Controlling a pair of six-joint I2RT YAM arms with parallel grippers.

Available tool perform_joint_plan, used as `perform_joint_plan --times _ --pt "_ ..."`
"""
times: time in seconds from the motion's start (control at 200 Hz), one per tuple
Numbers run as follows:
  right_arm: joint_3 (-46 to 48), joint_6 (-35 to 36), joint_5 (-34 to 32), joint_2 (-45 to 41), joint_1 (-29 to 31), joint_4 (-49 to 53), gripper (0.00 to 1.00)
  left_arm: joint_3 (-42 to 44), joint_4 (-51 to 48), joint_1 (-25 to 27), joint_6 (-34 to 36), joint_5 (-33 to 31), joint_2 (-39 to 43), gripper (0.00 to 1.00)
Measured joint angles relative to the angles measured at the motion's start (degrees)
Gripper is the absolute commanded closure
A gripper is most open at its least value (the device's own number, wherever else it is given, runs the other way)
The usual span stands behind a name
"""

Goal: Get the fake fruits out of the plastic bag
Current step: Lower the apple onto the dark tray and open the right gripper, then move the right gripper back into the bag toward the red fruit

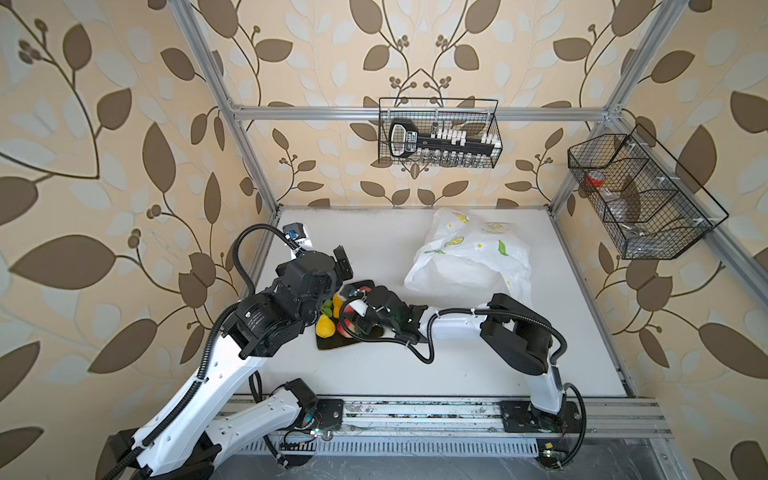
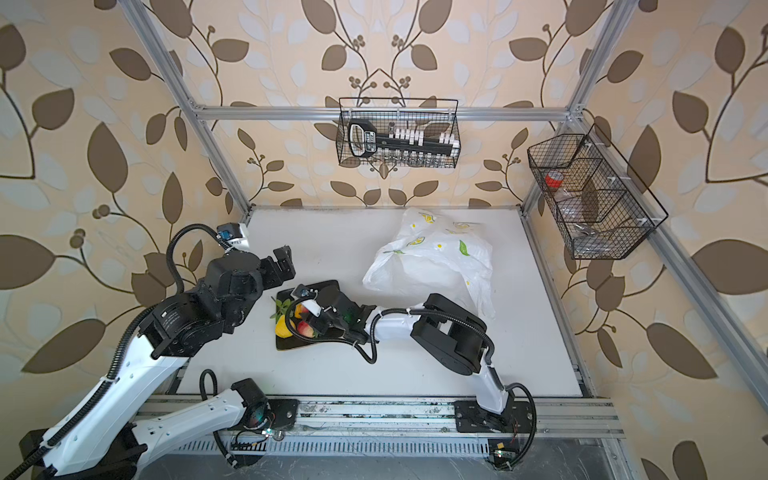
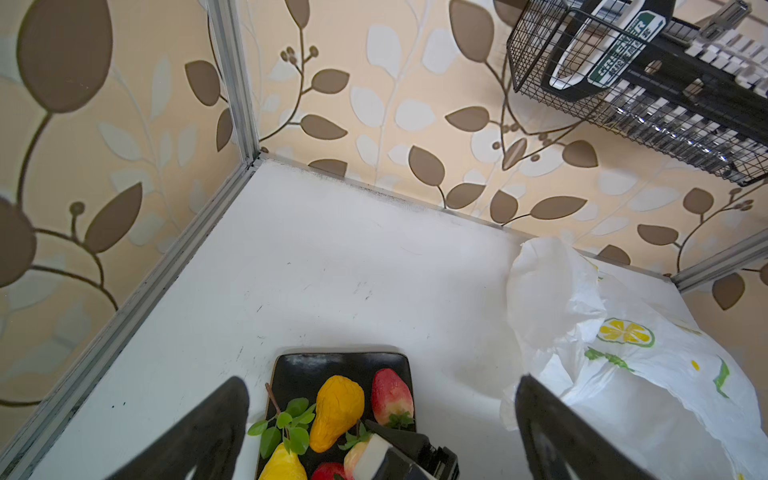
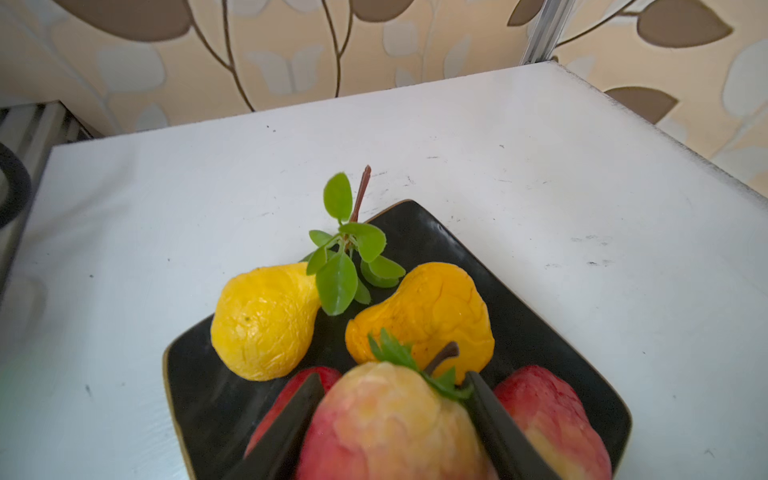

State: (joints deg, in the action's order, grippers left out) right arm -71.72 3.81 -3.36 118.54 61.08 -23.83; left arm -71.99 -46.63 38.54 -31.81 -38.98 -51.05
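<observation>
The right wrist view shows the grip, right hand (image 4: 394,377) clasping a red-yellow apple (image 4: 386,428) over the black tray (image 4: 419,232), left hand (image 3: 382,380) spread wide, empty

The room was bright and evenly lit, and the white table (image 1: 374,365) carried only faint, soft shadows. The plastic bag (image 1: 469,266) looked nearly washed out. In both top views the frame posts (image 1: 242,137) bowed outward toward the edges. In the right wrist view the nearest apple (image 4: 386,424) and the black fingers (image 4: 286,428) beside it were blurred.
</observation>
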Motion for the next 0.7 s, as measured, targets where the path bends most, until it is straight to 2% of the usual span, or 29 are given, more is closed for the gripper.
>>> perform_joint_plan --times 0.15,0.245,0.43,0.7 --pt "0.02 0.74 -0.39 0.39 0.00 -0.35 0.22 0.02 -0.42 0.00 -0.20 -0.46 -0.02 0.01" --pt "0.04 0.63 -0.44 0.31 0.00 -1.18 0.17 0.02 -0.44 0.00 -0.17 -0.46 -0.13 0.01" --pt "2.89 0.15 -0.13 -5.16 0.00 -1.18 0.17 0.02 -0.42 0.00 -0.07 -0.44 -1.29 0.01" --pt "13.27 -5.14 -0.22 -28.52 0.04 0.68 0.25 0.02 0.98 0.00 1.70 2.23 -2.97 0.01"
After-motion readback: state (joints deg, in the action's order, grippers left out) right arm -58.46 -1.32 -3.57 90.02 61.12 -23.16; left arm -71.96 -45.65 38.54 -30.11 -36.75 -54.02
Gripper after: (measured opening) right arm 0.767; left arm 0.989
